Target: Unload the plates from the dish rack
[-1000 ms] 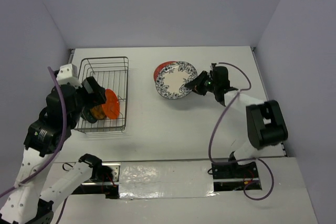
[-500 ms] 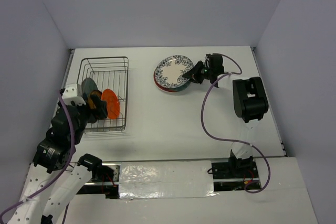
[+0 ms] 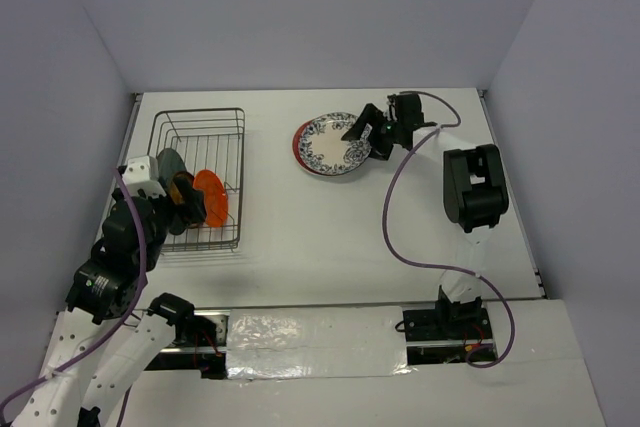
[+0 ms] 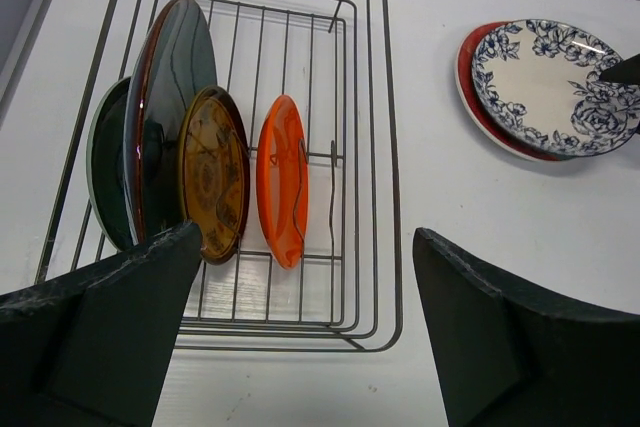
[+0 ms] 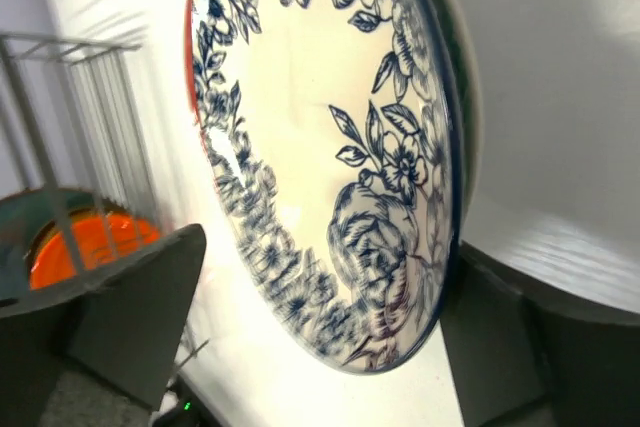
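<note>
Plates are standing on edge in the silver-grey wire dish rack (image 4: 392,197), below the left gripper (image 4: 305,244).
Its spread fingers (image 4: 100,327) are pointing toward the small orange round plate (image 4: 281,179); the right gripper (image 3: 362,132) is hovering open-fingered by the white-and-blue patterned plate (image 3: 330,144) on the tabletop (image 3: 300,237).

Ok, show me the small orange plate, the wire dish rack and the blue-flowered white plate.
Small orange plate (image 4: 282,179), left wrist view, its face.
Wire dish rack (image 4: 285,47), left wrist view, bare floor wires.
Blue-flowered white plate (image 4: 555,87), left wrist view, its centre.

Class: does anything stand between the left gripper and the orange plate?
Nothing visible. The orange plate stands clear ahead of the open left gripper, with the brown plate beside it in the dish rack.
</note>
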Available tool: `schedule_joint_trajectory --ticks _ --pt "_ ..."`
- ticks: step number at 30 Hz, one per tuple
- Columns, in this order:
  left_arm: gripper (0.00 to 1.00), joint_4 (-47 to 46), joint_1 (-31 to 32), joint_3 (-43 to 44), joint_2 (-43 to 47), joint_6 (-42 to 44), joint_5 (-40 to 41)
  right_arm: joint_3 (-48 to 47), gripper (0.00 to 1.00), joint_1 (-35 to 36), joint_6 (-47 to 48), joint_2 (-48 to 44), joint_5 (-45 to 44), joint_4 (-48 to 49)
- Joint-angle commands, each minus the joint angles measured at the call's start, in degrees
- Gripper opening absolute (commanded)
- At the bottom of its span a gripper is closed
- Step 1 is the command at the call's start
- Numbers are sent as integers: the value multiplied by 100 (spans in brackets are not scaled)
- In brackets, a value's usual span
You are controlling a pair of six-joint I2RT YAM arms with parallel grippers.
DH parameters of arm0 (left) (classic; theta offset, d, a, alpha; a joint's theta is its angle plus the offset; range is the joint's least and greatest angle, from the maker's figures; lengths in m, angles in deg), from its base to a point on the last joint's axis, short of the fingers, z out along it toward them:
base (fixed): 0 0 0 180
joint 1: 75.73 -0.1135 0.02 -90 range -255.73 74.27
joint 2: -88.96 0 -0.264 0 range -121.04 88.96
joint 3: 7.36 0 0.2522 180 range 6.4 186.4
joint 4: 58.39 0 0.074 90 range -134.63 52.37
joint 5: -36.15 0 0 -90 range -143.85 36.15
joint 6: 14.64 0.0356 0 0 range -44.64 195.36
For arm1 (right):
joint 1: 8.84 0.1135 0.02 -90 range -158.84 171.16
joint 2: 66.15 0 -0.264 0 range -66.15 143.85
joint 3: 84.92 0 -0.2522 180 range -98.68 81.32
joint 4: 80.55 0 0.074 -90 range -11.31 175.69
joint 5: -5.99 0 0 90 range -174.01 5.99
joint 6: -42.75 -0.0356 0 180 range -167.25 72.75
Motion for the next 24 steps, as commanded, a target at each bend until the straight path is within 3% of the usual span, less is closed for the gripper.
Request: schedule_joint_trajectory --ticks 1,5,24 --pt "100 -224 1 53 24 -25 123 -795 100 205 890 -23 -925 -1204" --pt "100 -198 1 53 -20 -42 167 -1068 100 364 1129 65 -1612 -1732" --pt "100 -118 1 62 -29 -113 334 -1982 100 900 1393 539 -2096 -2497"
